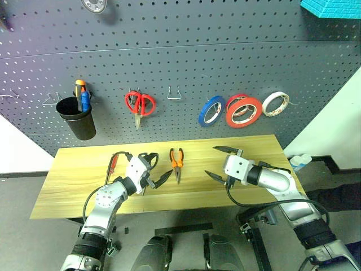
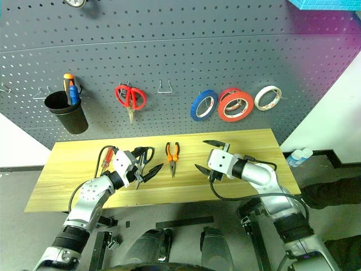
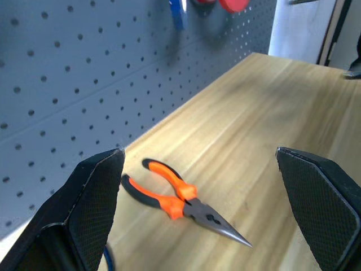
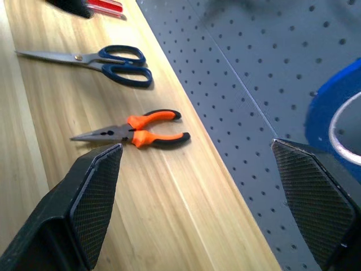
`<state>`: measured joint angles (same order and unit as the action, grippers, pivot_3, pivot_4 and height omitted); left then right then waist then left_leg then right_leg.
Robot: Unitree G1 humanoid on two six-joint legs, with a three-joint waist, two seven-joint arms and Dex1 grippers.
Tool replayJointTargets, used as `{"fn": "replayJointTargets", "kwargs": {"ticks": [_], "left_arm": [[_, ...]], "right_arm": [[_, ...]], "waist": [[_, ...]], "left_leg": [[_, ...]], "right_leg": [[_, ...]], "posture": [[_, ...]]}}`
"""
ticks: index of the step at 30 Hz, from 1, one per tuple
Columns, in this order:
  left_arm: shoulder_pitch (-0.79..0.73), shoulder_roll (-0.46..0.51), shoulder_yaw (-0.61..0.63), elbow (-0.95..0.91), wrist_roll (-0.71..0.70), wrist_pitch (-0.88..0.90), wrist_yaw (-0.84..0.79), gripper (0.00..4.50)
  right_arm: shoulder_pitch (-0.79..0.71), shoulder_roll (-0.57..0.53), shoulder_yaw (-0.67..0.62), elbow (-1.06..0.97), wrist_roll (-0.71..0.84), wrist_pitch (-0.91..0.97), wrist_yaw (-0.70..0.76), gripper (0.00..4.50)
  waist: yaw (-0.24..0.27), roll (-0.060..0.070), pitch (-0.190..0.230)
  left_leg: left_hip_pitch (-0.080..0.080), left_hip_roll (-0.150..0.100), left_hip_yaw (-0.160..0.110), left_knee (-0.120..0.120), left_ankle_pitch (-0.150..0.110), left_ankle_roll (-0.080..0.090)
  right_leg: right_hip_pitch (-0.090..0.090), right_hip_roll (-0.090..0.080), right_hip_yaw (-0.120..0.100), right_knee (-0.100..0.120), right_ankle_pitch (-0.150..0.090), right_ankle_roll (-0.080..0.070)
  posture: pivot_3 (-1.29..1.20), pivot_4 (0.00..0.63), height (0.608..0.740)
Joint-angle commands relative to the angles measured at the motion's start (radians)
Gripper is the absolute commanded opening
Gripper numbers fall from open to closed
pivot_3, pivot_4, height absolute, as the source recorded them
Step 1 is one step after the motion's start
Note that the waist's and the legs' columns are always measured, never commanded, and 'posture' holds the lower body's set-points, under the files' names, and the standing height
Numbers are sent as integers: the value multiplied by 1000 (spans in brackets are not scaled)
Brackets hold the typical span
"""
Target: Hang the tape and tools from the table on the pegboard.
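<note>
While tape hangs on pegboard, pliers lie betw. pincers.

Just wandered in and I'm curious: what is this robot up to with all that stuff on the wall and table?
It is hanging tools on the pegboard. The big orange-red tape roll already hangs there beside a blue one. The pliers, dark-handled scissors and red-handled screwdriver lie on the table. Both the left pincer and right pincer are open and empty, either side of the pliers.
</note>
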<state>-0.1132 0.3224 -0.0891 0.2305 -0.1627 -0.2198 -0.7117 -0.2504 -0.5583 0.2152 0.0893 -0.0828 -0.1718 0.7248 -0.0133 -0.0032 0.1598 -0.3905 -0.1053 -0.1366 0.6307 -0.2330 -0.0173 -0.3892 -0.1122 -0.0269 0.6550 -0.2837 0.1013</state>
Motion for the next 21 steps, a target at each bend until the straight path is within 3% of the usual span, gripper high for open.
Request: {"fn": "replayJointTargets", "kwargs": {"ticks": [1, 9, 21], "left_arm": [[4, 25, 28, -27, 14, 10, 28, 4500], [18, 39, 28, -35, 9, 15, 44, 4500], [-20, 94, 63, 59, 6, -7, 18, 4500]], "right_arm": [[-60, 52, 6, 29, 16, 78, -4, 4443], [-83, 119, 17, 34, 18, 199, -5, 4443], [-134, 333, 46, 46, 28, 596, -123, 4443]], "waist": [[1, 0, 0], [2, 0, 0], [-2, 0, 0]], "left_leg": [[0, 0, 0, 0, 0, 0], [0, -1, 0, 0, 0, 1], [0, 0, 0, -2, -1, 1]], "right_leg": [[0, 0, 0, 0, 0, 0], [0, -1, 0, 0, 0, 0], [-2, -1, 1, 0, 0, 0]], "posture": [[-17, 126, 740], [-20, 135, 740], [-37, 155, 740]]}}
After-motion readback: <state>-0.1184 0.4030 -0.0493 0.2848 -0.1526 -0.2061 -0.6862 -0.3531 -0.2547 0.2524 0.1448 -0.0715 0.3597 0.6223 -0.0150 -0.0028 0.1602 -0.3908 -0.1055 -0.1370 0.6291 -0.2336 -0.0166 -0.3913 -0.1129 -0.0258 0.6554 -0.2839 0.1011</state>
